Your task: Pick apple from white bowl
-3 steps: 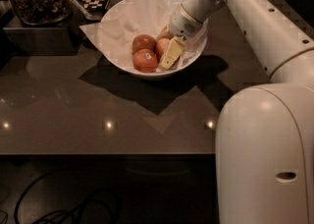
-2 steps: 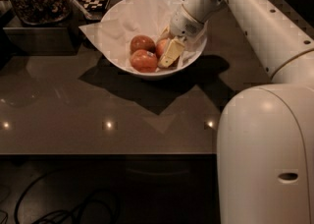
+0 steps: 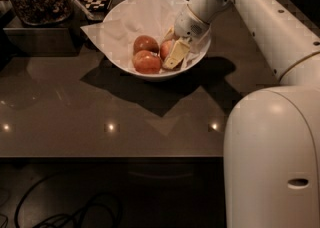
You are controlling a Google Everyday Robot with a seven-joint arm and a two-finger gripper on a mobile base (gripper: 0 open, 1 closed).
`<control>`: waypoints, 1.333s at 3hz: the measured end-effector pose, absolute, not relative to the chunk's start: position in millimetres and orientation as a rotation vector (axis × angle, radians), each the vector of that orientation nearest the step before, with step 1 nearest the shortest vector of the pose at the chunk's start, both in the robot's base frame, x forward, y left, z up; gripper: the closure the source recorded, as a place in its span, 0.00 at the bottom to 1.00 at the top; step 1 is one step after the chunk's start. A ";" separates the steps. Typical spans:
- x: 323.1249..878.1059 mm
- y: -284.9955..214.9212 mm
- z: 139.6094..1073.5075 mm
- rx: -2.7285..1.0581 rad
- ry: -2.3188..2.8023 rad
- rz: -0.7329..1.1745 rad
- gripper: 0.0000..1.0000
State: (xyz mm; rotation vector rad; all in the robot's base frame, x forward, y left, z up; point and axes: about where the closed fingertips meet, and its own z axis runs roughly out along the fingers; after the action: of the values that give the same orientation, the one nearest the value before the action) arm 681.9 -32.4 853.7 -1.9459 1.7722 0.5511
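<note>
Gripper (image 3: 170, 51) is down inside the bowl (image 3: 159, 75), on its right side, against the apple (image 3: 164, 49). You cannot tell whether it grips the apple. Just left in the bowl lie a rear apple (image 3: 144, 43) and a front apple (image 3: 148, 63). The bowl stands on the worktop (image 3: 100, 107).

The pale arm (image 3: 265, 22) slants from the right side of the view up and across to the left, its long forearm casing tilted downward toward its end. The rounded wrist (image 3: 205, 4) bends down steeply from it. Below the wrist the gripper (image 3: 172, 52) points down and to the left, low inside the right half of the white bowl (image 3: 150, 76), right against the apple (image 3: 165, 48). The robot's broad, smooth body shell (image 3: 272, 157) fills the lower right corner.
</note>
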 end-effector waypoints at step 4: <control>626.3 0.9 963.4 -1.798 1.485 0.967 1.00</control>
State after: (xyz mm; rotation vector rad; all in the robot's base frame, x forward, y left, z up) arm 626.3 0.9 963.4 -1.7975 1.4848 0.9668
